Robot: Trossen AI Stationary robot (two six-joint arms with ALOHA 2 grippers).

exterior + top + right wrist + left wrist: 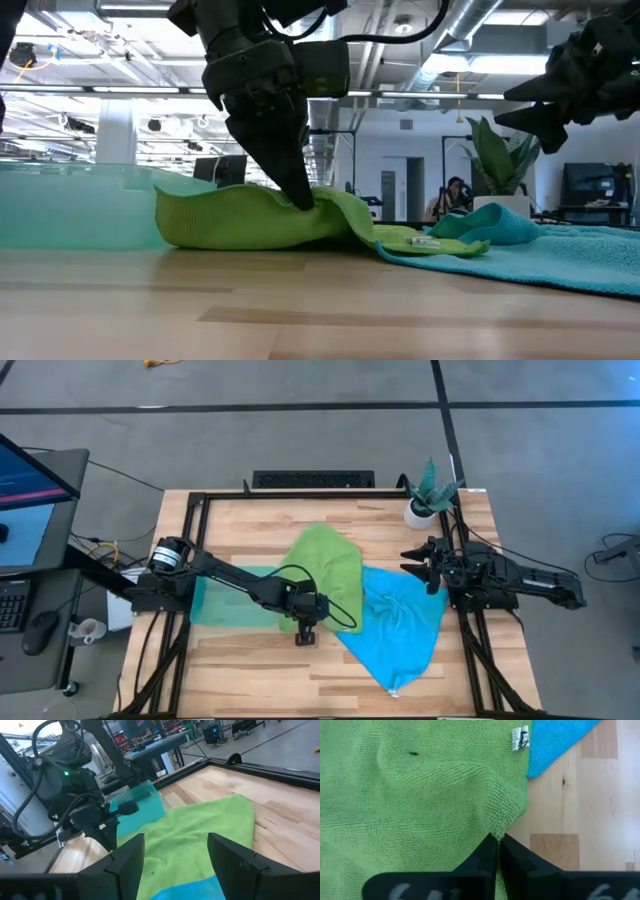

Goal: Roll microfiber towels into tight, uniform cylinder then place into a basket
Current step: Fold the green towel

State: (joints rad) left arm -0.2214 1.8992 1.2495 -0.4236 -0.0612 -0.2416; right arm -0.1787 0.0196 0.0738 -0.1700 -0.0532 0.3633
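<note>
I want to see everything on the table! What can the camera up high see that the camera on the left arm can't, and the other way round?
Only the high view shows the whole table, the teal basket, the potted plant and the right hand, open and raised beside the blue towel.

Only the left wrist view shows the small white tag on the green towel and the left hand pinching its edge.

Both show the two towels, the left hand and the wood tabletop.

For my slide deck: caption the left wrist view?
Left gripper pinching the lime green towel's edge, blue towel corner beyond.
</note>
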